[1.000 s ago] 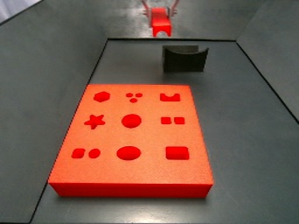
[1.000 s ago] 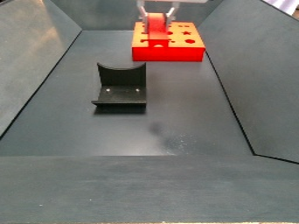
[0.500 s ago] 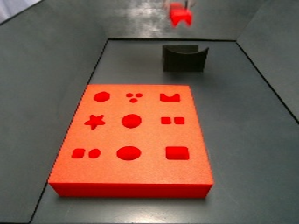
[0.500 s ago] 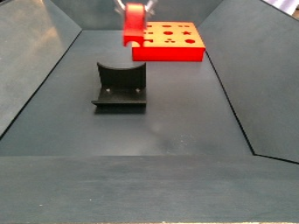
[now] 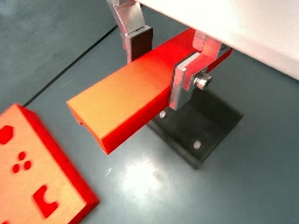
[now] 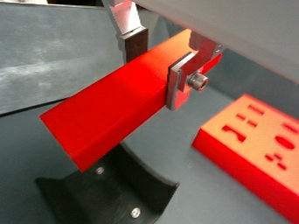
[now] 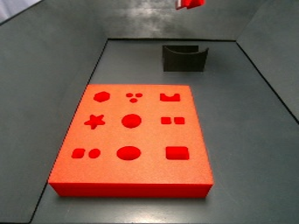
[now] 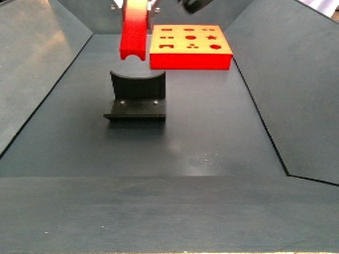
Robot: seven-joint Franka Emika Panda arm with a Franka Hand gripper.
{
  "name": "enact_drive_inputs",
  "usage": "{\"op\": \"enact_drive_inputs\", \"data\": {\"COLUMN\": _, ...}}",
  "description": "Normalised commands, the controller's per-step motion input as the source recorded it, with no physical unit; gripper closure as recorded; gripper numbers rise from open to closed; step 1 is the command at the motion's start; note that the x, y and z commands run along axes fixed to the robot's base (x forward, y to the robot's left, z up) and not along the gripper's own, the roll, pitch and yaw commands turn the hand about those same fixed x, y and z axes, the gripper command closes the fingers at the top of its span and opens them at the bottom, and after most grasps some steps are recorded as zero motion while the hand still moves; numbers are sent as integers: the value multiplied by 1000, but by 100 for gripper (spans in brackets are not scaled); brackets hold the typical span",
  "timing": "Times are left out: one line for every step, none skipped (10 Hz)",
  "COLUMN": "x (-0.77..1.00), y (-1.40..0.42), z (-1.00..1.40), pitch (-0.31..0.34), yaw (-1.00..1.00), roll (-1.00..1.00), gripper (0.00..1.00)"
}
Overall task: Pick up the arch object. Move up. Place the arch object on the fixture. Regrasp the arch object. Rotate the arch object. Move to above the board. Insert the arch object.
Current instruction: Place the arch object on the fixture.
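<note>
The gripper [image 5: 163, 61] hung above the fixture [image 8: 137, 98], clamped across the arch object [image 5: 135, 96]; that kept the block clear for setting down.

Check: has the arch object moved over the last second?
Yes. Clamped in the gripper, the arch object has moved up and across to above the fixture.

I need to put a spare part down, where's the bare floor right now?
Free: the dark floor in front of the small dark scoop-topped fixture, and beside the large flat red board. Crowded: above the fixture, where the end effector holds the bright red arch bar.
</note>
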Motion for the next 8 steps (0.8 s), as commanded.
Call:
{"op": "enact_drive_inputs", "data": {"x": 55, "y": 61, "z": 3, "pitch": 56, "yaw": -144, "roll": -1000, "gripper": 100}}
{"op": "enact_drive_inputs", "data": {"x": 43, "y": 49, "z": 3, "pitch": 32, "yaw": -133, "roll": -823, "gripper": 100}}
{"op": "enact_drive_inputs", "data": {"x": 55, "y": 43, "z": -6, "pitch": 20, "yaw": -119, "roll": -634, "gripper": 100}}
{"op": "enact_drive_inputs", "data": {"x": 70, "y": 45, "z": -15, "pitch": 23, "yaw": -104, "roll": -449, "gripper": 100}}
{"op": "enact_drive_inputs", "data": {"x": 80, "y": 36, "z": -11, "pitch": 30, "yaw": -85, "roll": -245, "gripper": 100}}
{"op": "enact_drive_inputs", "data": {"x": 129, "y": 133, "z": -1000, "pitch": 257, "yaw": -41, "roll": -1000, "gripper": 100}}
{"op": "enact_drive_inputs", "data": {"x": 133, "y": 140, "z": -1000, "pitch": 253, "yaw": -70, "roll": -1000, "gripper": 100}}
{"op": "enact_drive_inputs", "data": {"x": 141, "y": 142, "z": -1000, "pitch": 259, "yaw": -102, "roll": -952, "gripper": 100}}
